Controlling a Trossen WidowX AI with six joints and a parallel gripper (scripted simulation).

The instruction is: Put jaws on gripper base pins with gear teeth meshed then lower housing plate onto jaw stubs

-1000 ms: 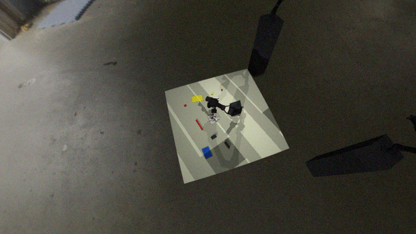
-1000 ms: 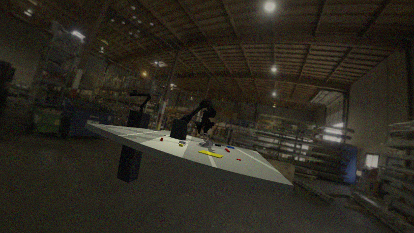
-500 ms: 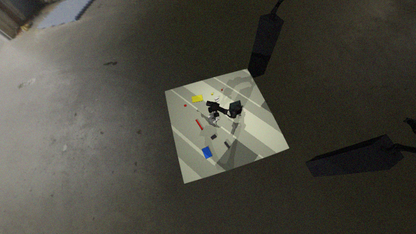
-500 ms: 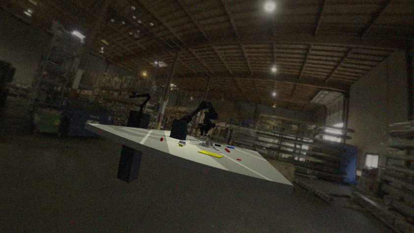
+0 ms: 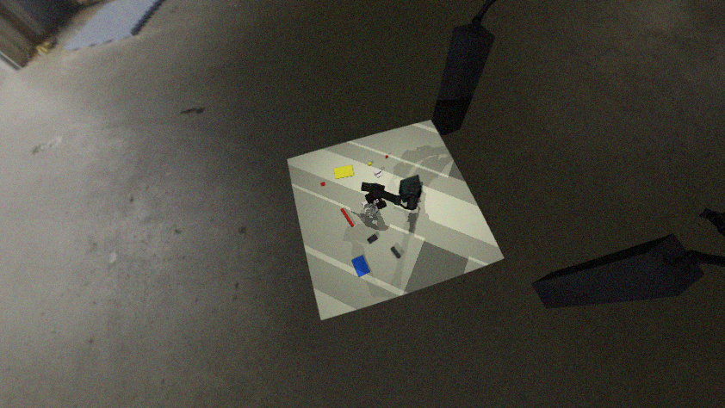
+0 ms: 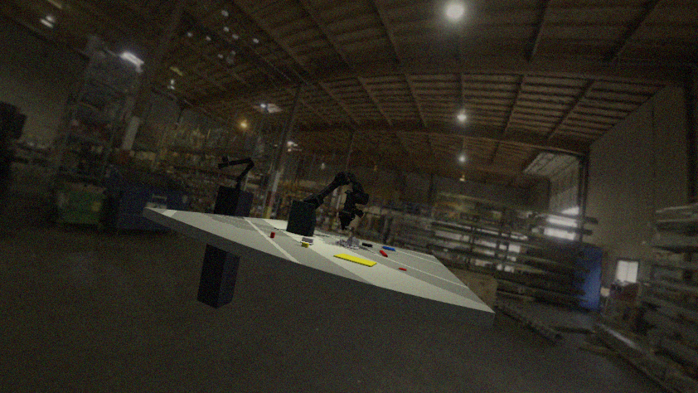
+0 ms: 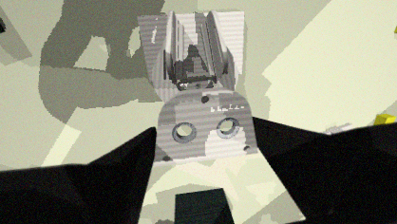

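My gripper is shut on the grey housing plate, a rounded plate with two round holes, its edges between the two black fingers. The gripper base stands on the table just beyond the plate in the wrist view. Two long grey jaws stand side by side on it, roughly parallel. The held plate overlaps the near end of the base in the wrist view and hides the pins and stubs. Its height above them and the meshing of the gear teeth cannot be told.
On the table lie a yellow slab, a blue slab, a red bar, two dark blocks, small red pieces, a yellow piece and a white piece.
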